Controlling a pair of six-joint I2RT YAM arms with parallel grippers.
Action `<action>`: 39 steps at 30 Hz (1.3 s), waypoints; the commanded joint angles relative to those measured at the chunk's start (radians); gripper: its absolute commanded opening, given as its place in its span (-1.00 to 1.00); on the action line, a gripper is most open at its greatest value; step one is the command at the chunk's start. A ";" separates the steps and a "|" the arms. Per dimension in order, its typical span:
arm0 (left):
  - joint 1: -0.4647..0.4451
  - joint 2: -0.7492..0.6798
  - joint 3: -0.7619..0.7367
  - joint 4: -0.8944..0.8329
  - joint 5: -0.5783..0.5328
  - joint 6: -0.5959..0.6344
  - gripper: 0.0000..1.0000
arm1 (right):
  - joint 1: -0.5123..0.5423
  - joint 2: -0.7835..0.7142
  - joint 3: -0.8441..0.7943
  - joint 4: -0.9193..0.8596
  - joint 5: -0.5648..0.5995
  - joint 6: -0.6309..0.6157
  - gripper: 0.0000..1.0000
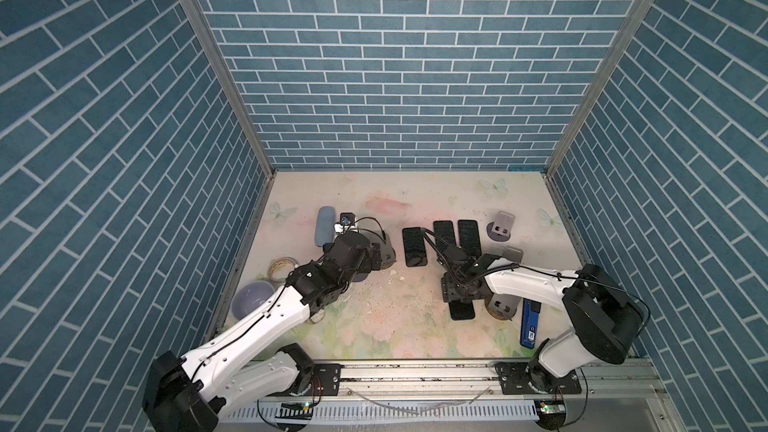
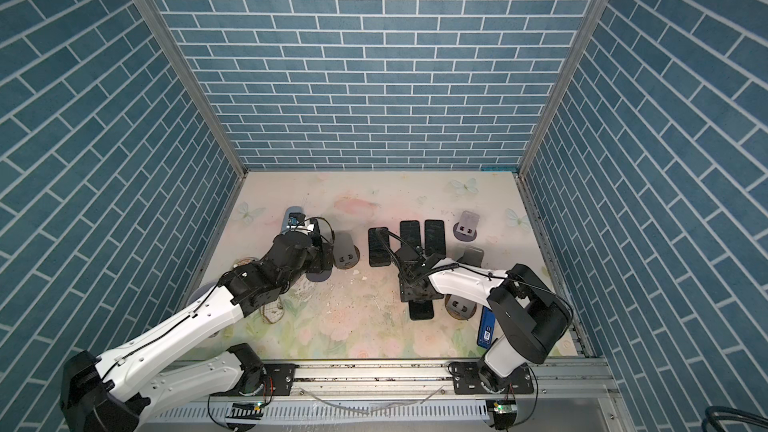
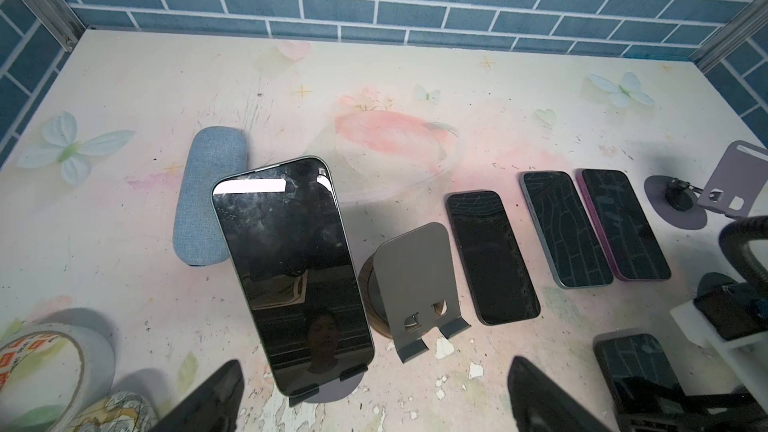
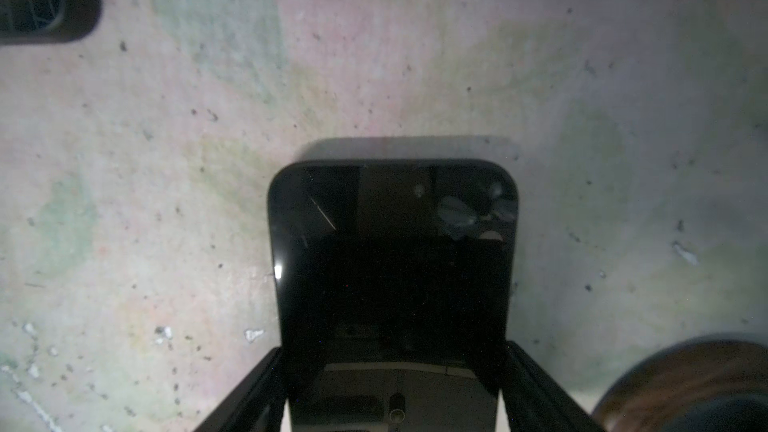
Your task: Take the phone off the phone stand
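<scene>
2 arms stretch forward: the left hand (image 3: 376, 384) tilted low, jaws spread wide; the right hand (image 4: 395, 371) aimed straight down, jaws partly apart, grip unclear.

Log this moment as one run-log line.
left tool: open, facing propped phone on stand | right tool: straddles flat phone on table, grip unclear

phones (image 1: 445, 229): three flat, side by side | phone stand (image 1: 503, 222): just right of them
</scene>
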 commanded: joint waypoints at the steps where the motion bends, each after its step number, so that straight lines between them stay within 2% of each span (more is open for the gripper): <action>1: 0.005 -0.003 0.004 -0.023 -0.024 0.008 0.99 | 0.005 0.010 0.007 -0.031 0.031 0.015 0.64; 5: 0.011 0.006 0.006 -0.038 -0.035 0.005 0.99 | 0.005 0.007 0.020 -0.042 0.047 -0.001 0.71; 10: 0.022 0.002 -0.008 -0.071 -0.145 -0.083 0.99 | 0.005 -0.006 0.077 -0.075 0.116 -0.061 0.87; 13: 0.038 -0.010 -0.018 -0.065 -0.164 -0.122 0.99 | 0.004 -0.035 0.117 -0.072 0.155 -0.104 0.97; 17: 0.045 -0.015 -0.019 -0.052 -0.180 -0.137 0.99 | 0.002 -0.061 0.156 -0.047 0.200 -0.155 0.97; 23: 0.047 0.020 0.010 -0.089 -0.188 -0.135 0.99 | 0.001 -0.049 0.195 0.016 0.205 -0.199 0.97; 39: 0.046 0.067 0.072 -0.149 -0.256 -0.102 0.99 | -0.022 -0.079 0.186 0.041 0.253 -0.211 0.97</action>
